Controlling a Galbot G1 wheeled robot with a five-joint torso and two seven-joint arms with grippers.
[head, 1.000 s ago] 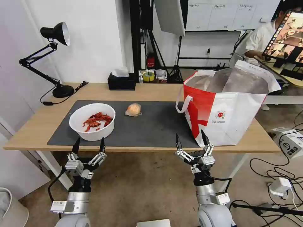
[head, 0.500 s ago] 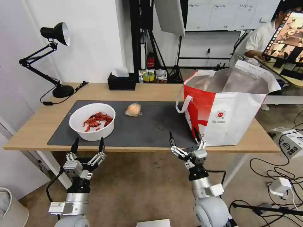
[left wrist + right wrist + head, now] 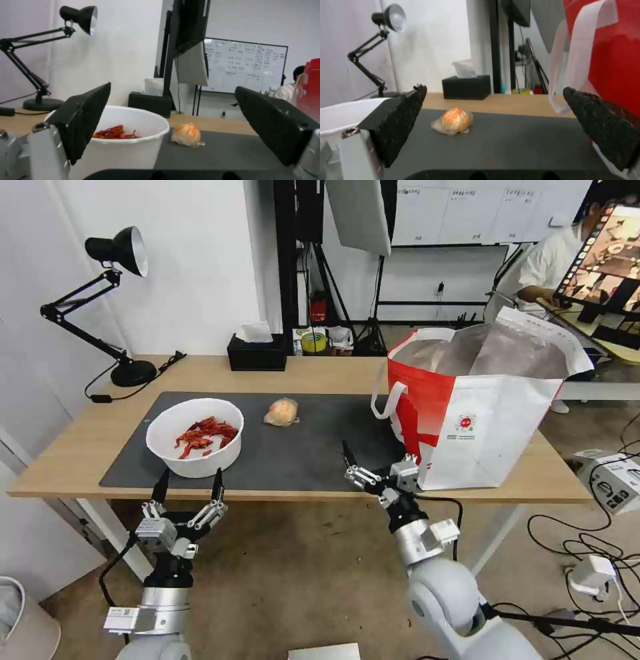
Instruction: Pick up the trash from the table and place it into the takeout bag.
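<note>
The right gripper (image 3: pixel 377 463) is held spread wide and empty over the near edge of the bench (image 3: pixel 333 373), just beside the lower corner of the takeout bag (image 3: pixel 480 413). In the right wrist view the plastic-wrapped orange lump (image 3: pixel 453 121) is framed between the parted fingers (image 3: pixel 398 120), though well apart from them, out on the dark grey mat (image 3: pixel 313 447). The left gripper (image 3: pixel 188 493) is likewise wide and empty, held above bench height in front of the white bowl (image 3: pixel 195 437) of red crayfish shells.

A snag is judged possible: the bag's white loop handle (image 3: pixel 568 62) hangs close by the right gripper's outer finger and could be caught on a reach forward, dragging or tipping the bag. The lump looks soft and loosely wrapped, so only the film might be pinched and the lump dropped. The bowl is open-topped, and shells could be spilled if it were tilted.

The inside of the bag is hidden by its folded foil lining, so its contents cannot be made out. The far side of the lump is unseen. The black tissue box (image 3: pixel 257 352) stands at the back edge.
</note>
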